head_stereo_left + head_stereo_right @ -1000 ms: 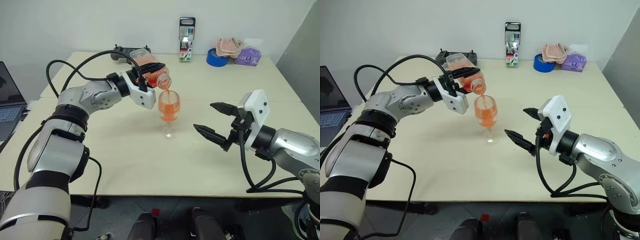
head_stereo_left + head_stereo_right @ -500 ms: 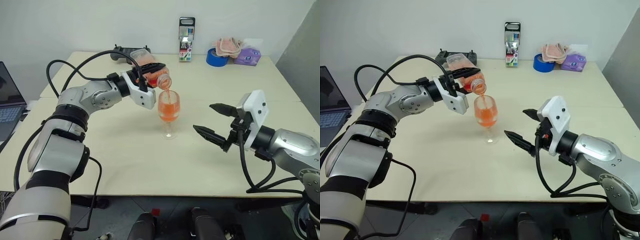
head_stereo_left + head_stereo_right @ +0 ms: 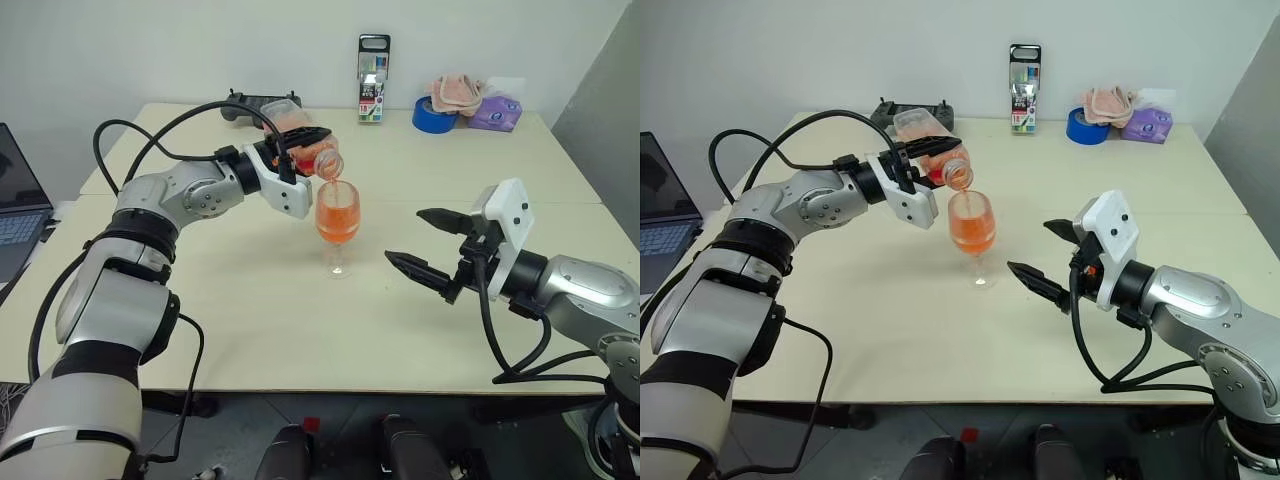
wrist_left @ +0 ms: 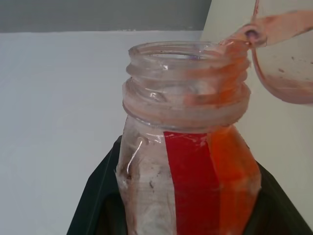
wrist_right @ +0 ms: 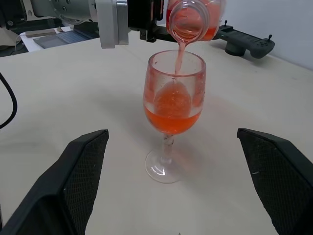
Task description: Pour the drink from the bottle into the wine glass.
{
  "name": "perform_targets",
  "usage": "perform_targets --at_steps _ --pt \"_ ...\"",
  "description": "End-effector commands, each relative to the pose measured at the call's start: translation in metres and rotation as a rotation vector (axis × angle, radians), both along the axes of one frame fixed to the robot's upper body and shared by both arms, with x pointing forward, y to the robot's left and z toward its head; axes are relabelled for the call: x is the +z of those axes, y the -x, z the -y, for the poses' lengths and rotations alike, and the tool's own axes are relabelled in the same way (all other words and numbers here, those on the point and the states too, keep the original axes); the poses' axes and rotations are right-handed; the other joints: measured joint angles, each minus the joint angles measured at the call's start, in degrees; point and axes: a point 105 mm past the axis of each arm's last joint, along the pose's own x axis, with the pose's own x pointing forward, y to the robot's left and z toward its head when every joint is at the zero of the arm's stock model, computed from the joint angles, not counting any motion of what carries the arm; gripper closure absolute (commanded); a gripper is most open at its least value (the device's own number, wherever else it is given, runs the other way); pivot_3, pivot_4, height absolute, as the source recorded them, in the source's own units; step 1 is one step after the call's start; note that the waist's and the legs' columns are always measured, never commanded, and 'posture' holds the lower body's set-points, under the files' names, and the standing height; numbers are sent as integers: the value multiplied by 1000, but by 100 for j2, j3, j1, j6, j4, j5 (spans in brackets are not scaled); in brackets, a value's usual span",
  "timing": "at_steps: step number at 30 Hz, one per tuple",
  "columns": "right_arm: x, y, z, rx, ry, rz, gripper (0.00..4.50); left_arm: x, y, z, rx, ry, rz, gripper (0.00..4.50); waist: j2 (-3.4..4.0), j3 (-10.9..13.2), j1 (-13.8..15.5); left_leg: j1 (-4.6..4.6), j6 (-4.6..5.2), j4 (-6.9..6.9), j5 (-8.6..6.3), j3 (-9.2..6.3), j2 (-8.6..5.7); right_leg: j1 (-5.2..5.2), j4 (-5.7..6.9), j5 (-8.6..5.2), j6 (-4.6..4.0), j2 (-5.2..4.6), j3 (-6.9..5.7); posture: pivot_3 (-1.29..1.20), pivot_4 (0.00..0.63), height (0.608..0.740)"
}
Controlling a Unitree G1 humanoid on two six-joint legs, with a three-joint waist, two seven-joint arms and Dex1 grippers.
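- The left hand (image 3: 300, 150) is clamped on the bottle (image 3: 298, 132), holding it tipped over above the middle of the pale tabletop (image 3: 250, 320), with the open mouth pointing down toward the wine glass (image 3: 338, 225).
- The bottle has no cap on. Its threaded neck shows bare in the left wrist view, and a red label strip runs down its side.
- The drink (image 5: 172, 117), an orange-red liquid, runs in a thin stream from the bottle mouth into the glass bowl. Some still sits in the tilted bottle.
- The wine glass stands upright on its round foot on the tabletop, directly under the bottle mouth. Its bowl is partly filled with the drink, and the inner wall above the liquid is wet with orange streaks.
- The right hand (image 3: 420, 245) hovers just to the right of the glass, above the tabletop, its two black fingers spread wide and holding nothing. It points toward the glass without touching it.
- Along the far edge of the tabletop are a black controller (image 3: 250, 105), an upright pack of markers (image 3: 373, 78), a roll of blue tape (image 3: 434, 114), a pink cloth (image 3: 458, 92) and a purple packet (image 3: 497, 113).
- A laptop (image 3: 18, 205) sits at the far left.
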Motion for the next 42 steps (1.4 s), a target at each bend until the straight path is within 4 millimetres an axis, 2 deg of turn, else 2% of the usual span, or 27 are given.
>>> perform_targets --at_steps 1,5,12,15,19,22,24,26,28,31,37,42 --pt "12 3 -4 24 -13 52 0 22 3 2 -45 170 -63 2714 0 0 0 -1 0 1 0 0 0 0 0 0 0 0 0 0 150 740" --pt "15 2 -5 33 -16 63 0 9 5 -3 -58 180 -173 2715 0 0 -21 1 0 1 0 1 1 0 2 1 -1 0 0 0 150 740" --pt "24 -1 -5 55 -37 78 0 18 5 -8 -71 293 -227 2731 0 0 -34 2 1 2 0 -2 0 -1 8 1 -1 1 0 0 150 740" --pt "32 -4 -4 73 -45 93 0 29 4 -17 -83 438 -287 2731 1 0 -35 1 1 5 0 0 -1 0 8 1 -1 -1 3 0 150 740" --pt "47 -8 -5 113 -67 112 0 40 -8 -48 -24 713 -432 2731 1 0 -49 2 1 7 0 -3 2 -1 10 1 -2 1 -1 0 150 740" --pt "58 -10 -8 140 -71 130 0 28 -19 -79 87 921 -562 2731 3 -2 -87 5 1 7 0 -3 4 -2 13 1 -2 2 1 0 150 740" --pt "62 -10 -14 171 -43 137 0 11 -24 -101 197 1037 -648 2731 4 -2 -105 9 1 6 0 -4 6 -2 17 1 -1 3 1 0 150 740" --pt "63 -8 -19 199 -25 141 0 3 -23 -111 245 1114 -677 2731 4 -2 -116 10 1 6 0 -8 6 -2 22 1 -1 3 -1 0 150 740" --pt "66 -7 -29 247 -14 151 0 -15 -20 -127 331 1231 -713 2731 4 -2 -119 9 1 7 0 -12 7 -3 22 1 -2 4 -3 0 150 740" --pt "66 -7 -38 292 -5 156 0 -36 -13 -137 423 1294 -733 2731 4 -2 -106 8 1 8 0 -13 7 -4 22 1 -2 3 -3 0 150 740" --pt "65 -9 -42 324 11 156 0 -53 -6 -150 447 1503 -790 2731 3 -3 2 0 0 18 0 -14 2 -3 16 2 -3 -3 -5 0 150 740" --pt "64 -10 -41 326 23 151 0 -70 1 -153 490 1476 -806 2731 3 -3 -9 3 -1 17 0 -7 1 -2 12 2 -3 -4 0 0 150 740"
